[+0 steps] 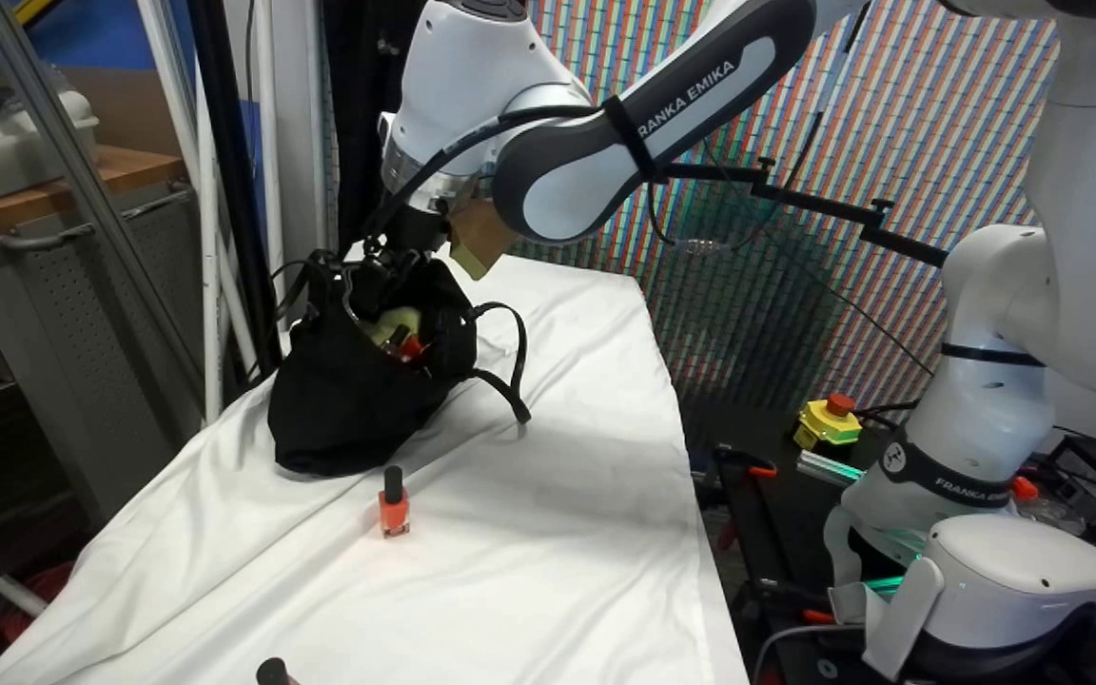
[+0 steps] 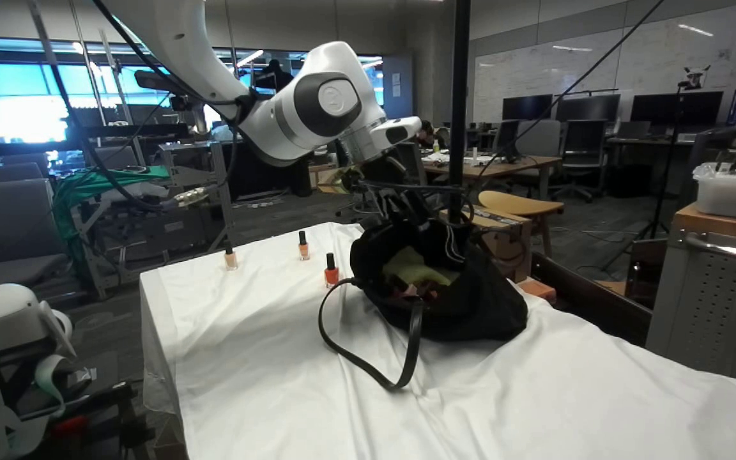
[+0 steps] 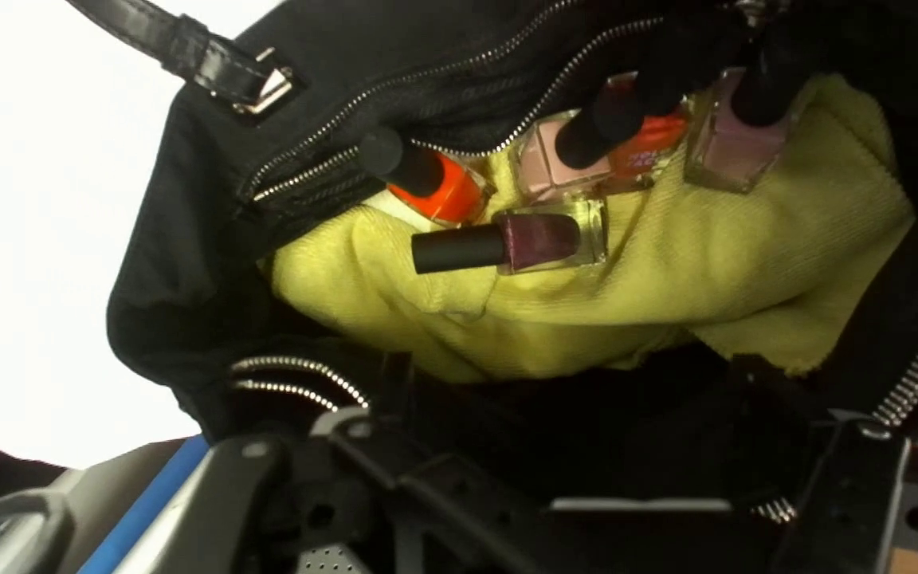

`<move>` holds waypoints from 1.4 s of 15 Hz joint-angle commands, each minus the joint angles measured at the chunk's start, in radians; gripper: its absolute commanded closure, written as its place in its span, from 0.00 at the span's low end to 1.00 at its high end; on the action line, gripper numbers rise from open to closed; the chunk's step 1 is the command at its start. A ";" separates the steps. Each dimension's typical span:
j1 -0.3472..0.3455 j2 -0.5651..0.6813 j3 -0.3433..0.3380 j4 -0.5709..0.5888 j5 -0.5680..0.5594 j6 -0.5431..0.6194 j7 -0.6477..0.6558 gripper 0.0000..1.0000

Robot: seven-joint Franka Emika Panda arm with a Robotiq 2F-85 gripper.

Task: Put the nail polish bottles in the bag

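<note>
The slouchy black bag (image 1: 348, 409) stands with its mouth gaping on the cloth. Inside, in the wrist view, several nail polish bottles rest on the yellow-green fabric: a purple one (image 3: 539, 241), an orange one (image 3: 455, 191), a pale pink one (image 3: 547, 159), a red one (image 3: 650, 147) and a mauve one (image 3: 738, 147). My gripper (image 3: 574, 387) is at the bag's mouth, open, its fingers wide apart with no bottle visible between them. Outside the bag, a red bottle (image 2: 331, 276), an orange bottle (image 2: 304, 250) and a peach bottle (image 2: 230, 259) stand upright on the cloth.
A looped handle (image 2: 406, 358) spreads from the bag over the white cloth (image 1: 548, 571). Metal zipper edges (image 3: 395, 88) line the bag's opening. A grey tool cabinet (image 1: 101, 304) and white poles (image 1: 210, 266) stand beside the table.
</note>
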 commanded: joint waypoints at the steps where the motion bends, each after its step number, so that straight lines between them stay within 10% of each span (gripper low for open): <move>1: 0.031 -0.115 -0.021 -0.118 -0.062 -0.031 0.027 0.00; 10: 0.029 -0.306 0.134 -0.348 -0.040 -0.183 -0.011 0.00; 21: 0.074 -0.235 0.298 -0.291 0.192 -0.311 0.003 0.00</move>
